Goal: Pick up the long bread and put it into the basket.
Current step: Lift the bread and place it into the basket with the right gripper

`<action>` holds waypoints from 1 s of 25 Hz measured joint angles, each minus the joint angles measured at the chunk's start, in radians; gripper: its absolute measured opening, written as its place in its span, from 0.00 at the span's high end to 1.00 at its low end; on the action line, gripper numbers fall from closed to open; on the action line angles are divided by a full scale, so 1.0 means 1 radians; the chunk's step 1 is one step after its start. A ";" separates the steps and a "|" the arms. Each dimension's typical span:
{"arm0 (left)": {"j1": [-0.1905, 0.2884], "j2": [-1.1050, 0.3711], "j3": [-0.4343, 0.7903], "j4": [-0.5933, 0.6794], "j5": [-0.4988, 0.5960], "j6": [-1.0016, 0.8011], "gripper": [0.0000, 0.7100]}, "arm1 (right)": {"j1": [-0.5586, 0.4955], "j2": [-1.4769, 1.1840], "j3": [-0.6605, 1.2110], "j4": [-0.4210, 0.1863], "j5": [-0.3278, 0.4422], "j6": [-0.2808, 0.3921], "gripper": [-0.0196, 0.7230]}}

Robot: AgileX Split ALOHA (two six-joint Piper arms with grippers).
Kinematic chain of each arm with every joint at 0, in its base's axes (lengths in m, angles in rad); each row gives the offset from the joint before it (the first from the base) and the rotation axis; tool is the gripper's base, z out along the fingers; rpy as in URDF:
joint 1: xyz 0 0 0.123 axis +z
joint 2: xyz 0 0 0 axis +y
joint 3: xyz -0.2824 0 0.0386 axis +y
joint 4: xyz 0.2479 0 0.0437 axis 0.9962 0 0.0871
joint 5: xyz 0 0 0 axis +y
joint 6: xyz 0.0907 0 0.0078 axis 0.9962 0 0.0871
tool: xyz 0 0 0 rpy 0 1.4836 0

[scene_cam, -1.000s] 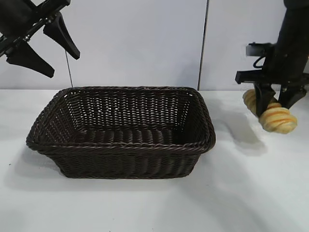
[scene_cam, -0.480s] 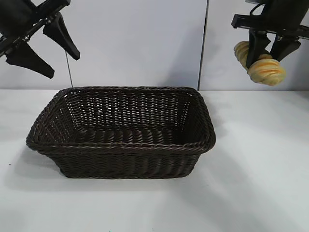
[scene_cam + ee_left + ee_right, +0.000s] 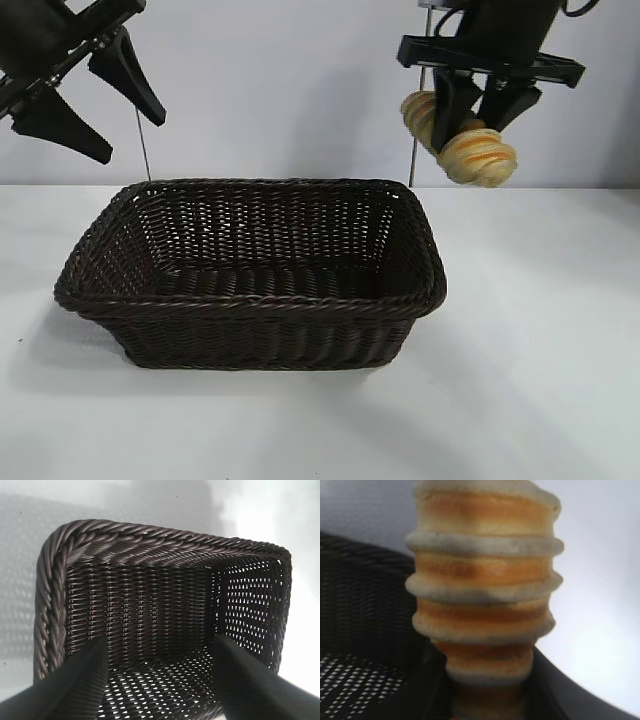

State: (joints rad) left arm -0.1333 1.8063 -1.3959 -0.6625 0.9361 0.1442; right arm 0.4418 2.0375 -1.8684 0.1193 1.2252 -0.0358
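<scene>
The long bread [image 3: 476, 157], a golden-tan ridged loaf with orange-brown stripes, hangs in the air in my right gripper [image 3: 478, 112], which is shut on it. It is high above the table, just past the right end of the basket [image 3: 250, 300], a large dark brown wicker basket that stands empty at the table's middle. In the right wrist view the bread [image 3: 485, 585] fills the centre, with the basket's rim [image 3: 365, 555] beside it. My left gripper [image 3: 85, 85] is open, parked high at the upper left; its wrist view looks down into the basket [image 3: 145, 615].
The white table [image 3: 540, 350] lies bare around the basket. A pale wall with a vertical dark seam [image 3: 418, 160] stands behind. A thin rod [image 3: 143, 140] rises behind the basket's left back corner.
My right gripper has lifted the bread from near the table at the far right and carried it up and left, toward the basket's right end. The left arm has not moved.
</scene>
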 joint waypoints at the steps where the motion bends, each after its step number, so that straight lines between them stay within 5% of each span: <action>1: 0.000 0.000 0.000 0.000 0.000 0.000 0.37 | 0.019 0.000 0.000 0.000 -0.008 -0.012 0.59; 12: 0.000 0.000 0.000 0.000 0.010 0.000 0.37 | 0.129 0.000 0.000 0.001 -0.083 -0.322 0.59; 25: 0.000 0.000 0.000 0.000 0.011 0.000 0.37 | 0.129 0.097 0.000 0.022 -0.100 -0.332 0.59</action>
State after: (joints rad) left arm -0.1333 1.8063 -1.3959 -0.6625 0.9472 0.1442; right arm 0.5704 2.1342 -1.8684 0.1418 1.1248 -0.3681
